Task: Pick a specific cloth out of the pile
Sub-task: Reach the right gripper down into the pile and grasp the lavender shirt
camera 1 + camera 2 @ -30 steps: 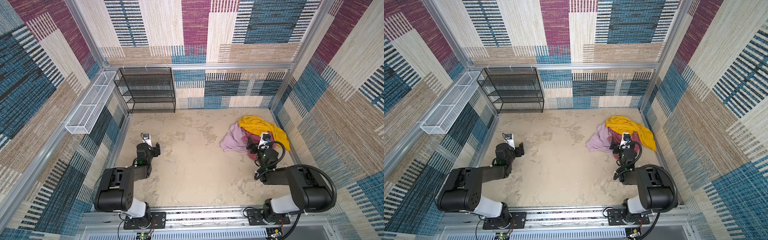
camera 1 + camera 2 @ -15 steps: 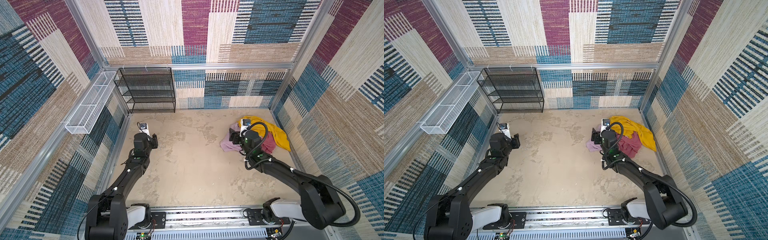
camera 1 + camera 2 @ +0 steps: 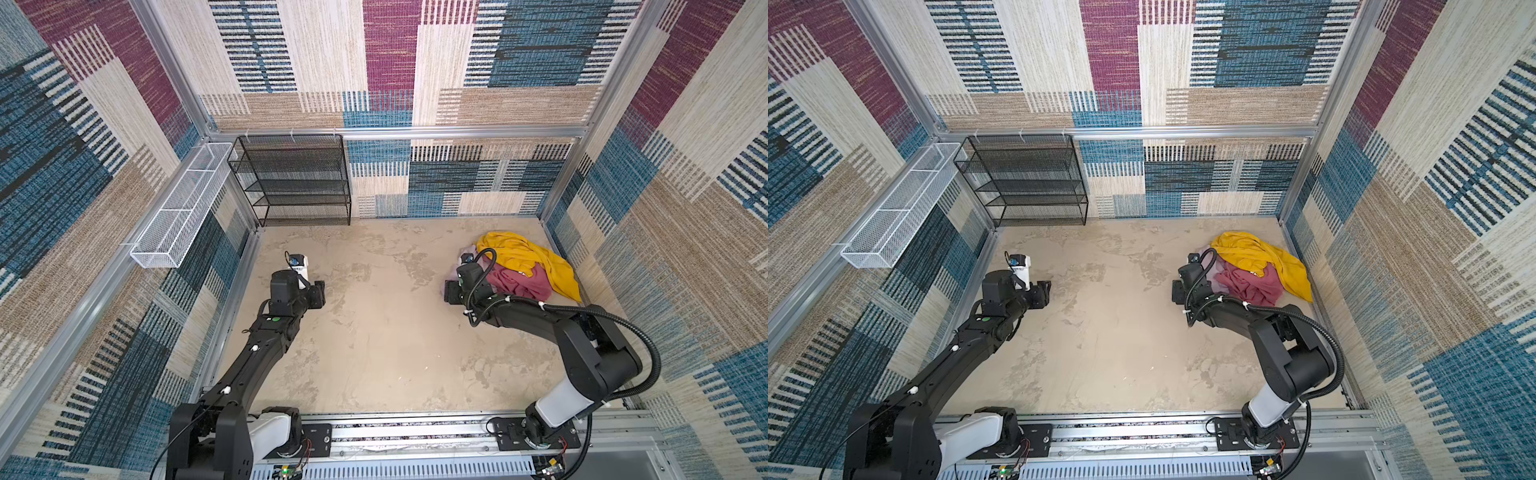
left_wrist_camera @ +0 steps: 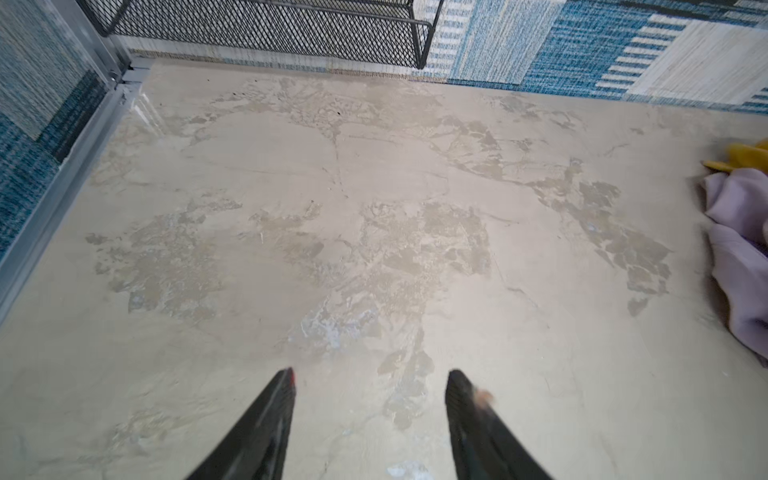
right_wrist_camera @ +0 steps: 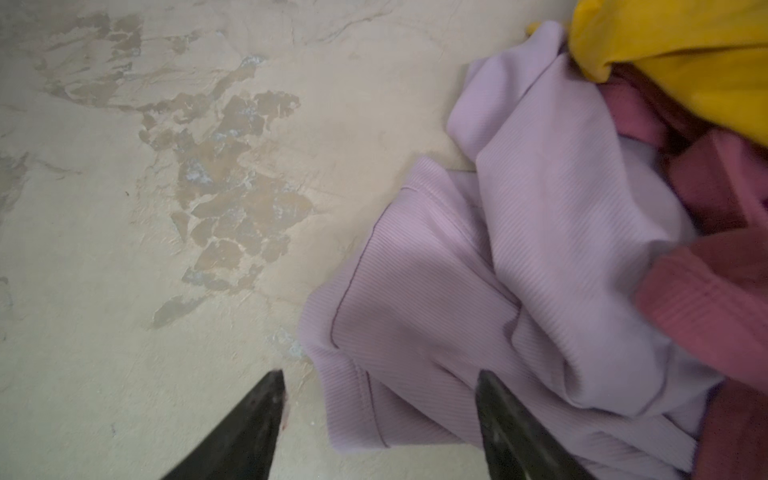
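Observation:
The pile (image 3: 524, 272) lies at the right of the floor: a mustard-yellow garment (image 3: 1262, 257) on top, a rose-red one (image 3: 1252, 284) below it. The cloth (image 5: 519, 249), pale lilac ribbed knit, spreads out from the pile's left edge; the right arm hides most of it in both top views, and a strip (image 3: 1213, 272) shows. My right gripper (image 5: 380, 376) is open, with the cloth's hemmed edge between its fingers (image 5: 498, 411); it hangs at the pile's left edge (image 3: 451, 291). My left gripper (image 4: 372, 374) is open over bare floor, far left of the pile (image 3: 320, 293).
A black mesh shelf rack (image 3: 295, 183) stands against the back wall at the left. A white wire basket (image 3: 178, 208) hangs on the left wall. Patterned walls enclose the beige floor (image 3: 382, 332). The arms' rail (image 3: 415, 432) runs along the front.
Both arms were already out over the floor. The right gripper has come to the pile's left edge, over the lilac cloth. The left gripper has risen over bare floor.

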